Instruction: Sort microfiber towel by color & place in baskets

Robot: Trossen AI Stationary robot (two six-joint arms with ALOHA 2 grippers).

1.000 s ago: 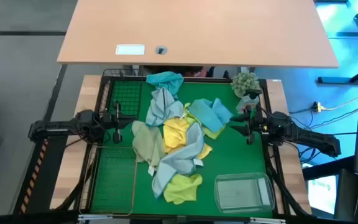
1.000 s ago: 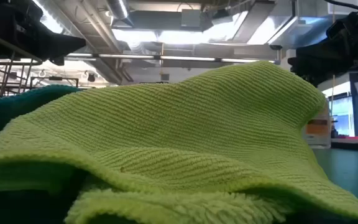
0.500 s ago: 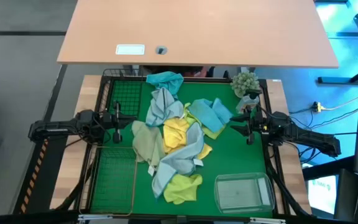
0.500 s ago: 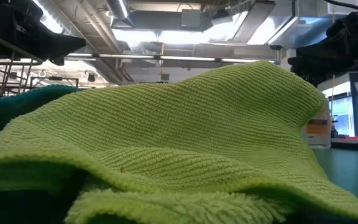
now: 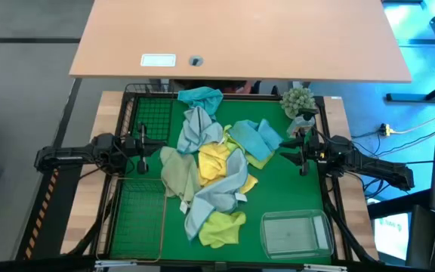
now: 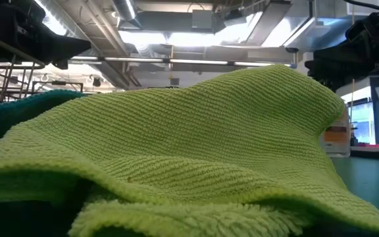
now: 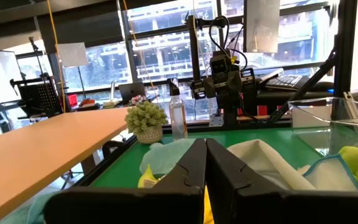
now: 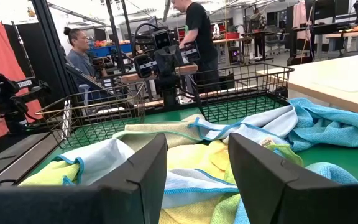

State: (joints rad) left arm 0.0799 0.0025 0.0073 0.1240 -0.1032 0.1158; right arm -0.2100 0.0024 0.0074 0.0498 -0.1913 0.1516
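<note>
A pile of microfiber towels lies on the green mat: teal (image 5: pixel 200 96), light blue (image 5: pixel 195 125), yellow (image 5: pixel 216 159), sage (image 5: pixel 176 174) and lime (image 5: pixel 221 227). The lime towel fills the low view (image 6: pixel 189 151). The black wire basket (image 5: pixel 148 113) stands at the far left, the tan wire basket (image 5: pixel 136 219) at the near left, and the clear tub (image 5: pixel 295 233) at the near right. My left gripper (image 5: pixel 143 145) hovers left of the pile, shut and empty (image 7: pixel 204 146). My right gripper (image 5: pixel 299 147) hovers right of the pile, open and empty (image 8: pixel 197 149).
A small potted plant (image 5: pixel 299 100) and a clear bottle (image 7: pixel 177 118) stand at the far right corner of the mat. A tan desk (image 5: pixel 240 38) lies beyond the far edge. People (image 8: pixel 197 31) stand in the room behind the left arm.
</note>
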